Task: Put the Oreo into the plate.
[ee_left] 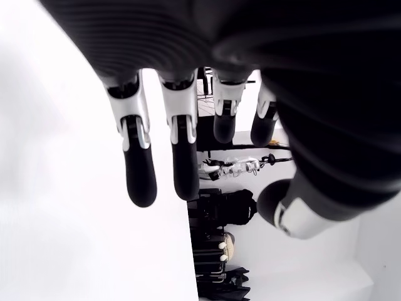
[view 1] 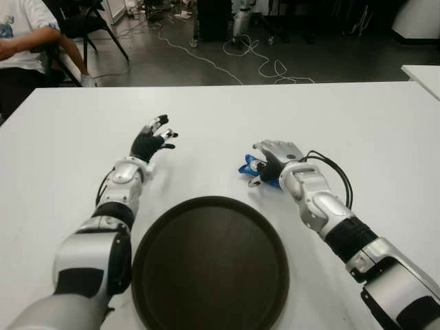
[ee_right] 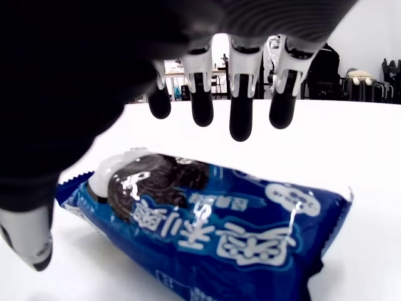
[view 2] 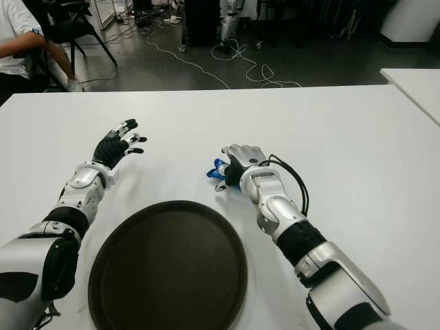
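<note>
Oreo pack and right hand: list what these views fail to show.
- Oreo pack: eye views show only a blue sliver beside the right hand, which covers the rest.
- Contact: the wrist view shows the fingers above the pack; touch cannot be told.
- Pack's near end: cut off by the wrist view's edge.

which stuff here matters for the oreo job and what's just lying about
For the job: Oreo pack under the open right hand; plate.
Not part of it: open left hand beyond the plate on its left; person; chair; floor cables.
</note>
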`<action>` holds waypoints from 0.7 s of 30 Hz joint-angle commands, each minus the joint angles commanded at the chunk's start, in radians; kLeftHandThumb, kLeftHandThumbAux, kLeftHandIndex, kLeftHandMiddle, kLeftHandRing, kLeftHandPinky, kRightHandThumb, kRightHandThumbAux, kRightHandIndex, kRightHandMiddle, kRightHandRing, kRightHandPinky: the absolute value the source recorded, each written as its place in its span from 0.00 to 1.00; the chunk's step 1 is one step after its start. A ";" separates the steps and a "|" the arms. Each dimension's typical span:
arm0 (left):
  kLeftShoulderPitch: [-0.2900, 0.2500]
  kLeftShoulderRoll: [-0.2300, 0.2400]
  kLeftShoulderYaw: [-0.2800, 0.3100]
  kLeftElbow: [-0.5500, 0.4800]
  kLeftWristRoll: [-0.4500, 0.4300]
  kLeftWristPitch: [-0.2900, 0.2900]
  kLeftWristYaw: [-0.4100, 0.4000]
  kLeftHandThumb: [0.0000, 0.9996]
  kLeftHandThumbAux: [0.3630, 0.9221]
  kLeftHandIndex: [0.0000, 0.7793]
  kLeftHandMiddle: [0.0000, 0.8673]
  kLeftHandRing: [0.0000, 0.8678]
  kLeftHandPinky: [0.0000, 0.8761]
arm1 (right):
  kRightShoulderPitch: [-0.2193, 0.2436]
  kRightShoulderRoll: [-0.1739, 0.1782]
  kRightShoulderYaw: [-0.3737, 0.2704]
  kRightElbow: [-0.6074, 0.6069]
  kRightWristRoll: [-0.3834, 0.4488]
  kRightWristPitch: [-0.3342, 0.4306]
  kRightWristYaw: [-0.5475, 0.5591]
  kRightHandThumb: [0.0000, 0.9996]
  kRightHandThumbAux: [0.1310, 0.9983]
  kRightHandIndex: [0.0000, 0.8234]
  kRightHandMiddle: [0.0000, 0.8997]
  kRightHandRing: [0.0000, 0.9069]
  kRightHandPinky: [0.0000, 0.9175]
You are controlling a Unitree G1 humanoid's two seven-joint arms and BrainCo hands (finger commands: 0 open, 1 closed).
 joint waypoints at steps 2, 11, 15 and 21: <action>0.000 0.002 -0.001 0.001 0.002 0.002 0.001 0.25 0.50 0.02 0.10 0.30 0.44 | -0.005 0.003 0.001 0.012 0.001 0.003 0.006 0.00 0.50 0.18 0.17 0.18 0.18; 0.000 0.009 -0.012 -0.001 0.011 0.002 -0.004 0.21 0.47 0.01 0.09 0.30 0.43 | -0.042 0.027 -0.010 0.160 0.024 -0.023 -0.023 0.00 0.51 0.18 0.17 0.19 0.21; 0.000 0.010 -0.011 0.000 0.010 0.002 -0.006 0.22 0.45 0.02 0.09 0.30 0.44 | -0.062 0.036 -0.012 0.239 0.042 -0.055 -0.054 0.00 0.52 0.19 0.18 0.21 0.24; 0.003 0.008 -0.005 -0.001 0.002 -0.001 -0.015 0.23 0.45 0.02 0.09 0.29 0.45 | -0.080 0.047 -0.014 0.285 0.060 -0.066 -0.074 0.00 0.52 0.20 0.20 0.23 0.27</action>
